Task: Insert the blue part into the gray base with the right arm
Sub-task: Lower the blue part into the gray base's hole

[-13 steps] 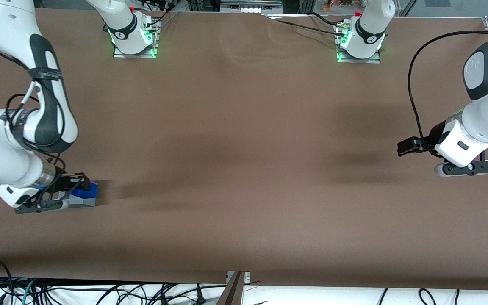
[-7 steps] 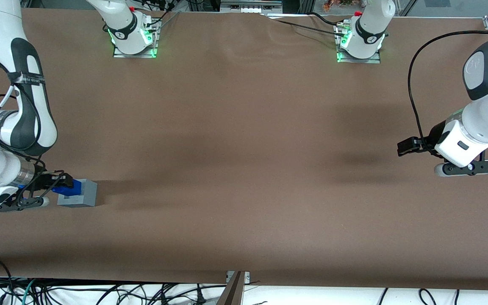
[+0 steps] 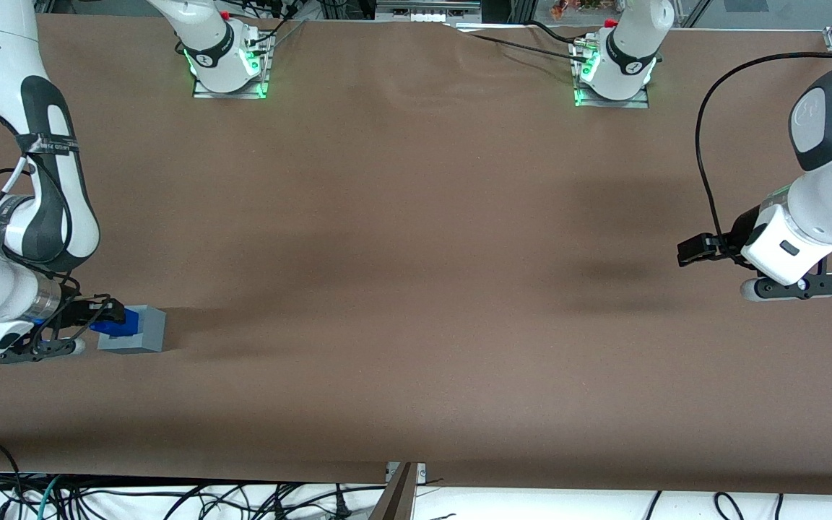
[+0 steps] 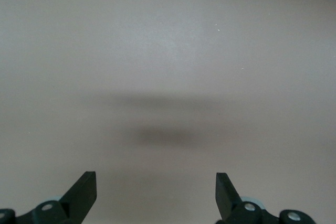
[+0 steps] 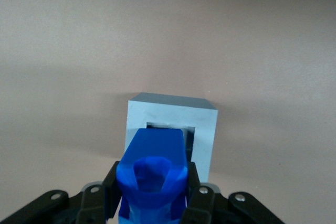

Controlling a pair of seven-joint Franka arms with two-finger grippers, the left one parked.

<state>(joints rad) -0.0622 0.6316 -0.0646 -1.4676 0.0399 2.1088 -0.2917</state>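
Note:
The gray base [image 3: 136, 331] is a light-gray cube on the brown table, toward the working arm's end. My right gripper [image 3: 102, 315] hangs just above one edge of it, shut on the blue part [image 3: 114, 322]. In the right wrist view the blue part [image 5: 153, 174] fills the space between the black fingers [image 5: 111, 190] and hangs over the gray base [image 5: 170, 121]. Its lower end covers much of the square recess [image 5: 194, 135]. Whether the part touches the base cannot be told.
Brown table cloth [image 3: 416, 289] covers the whole work surface. Two arm mounts with green lights [image 3: 228, 68] [image 3: 611, 79] stand along the table edge farthest from the front camera. Loose cables [image 3: 98, 498] lie below the nearest edge.
The right arm swung away from the table's middle with the blue part, baring the gray base's top, then edged back slightly. The base stayed put.

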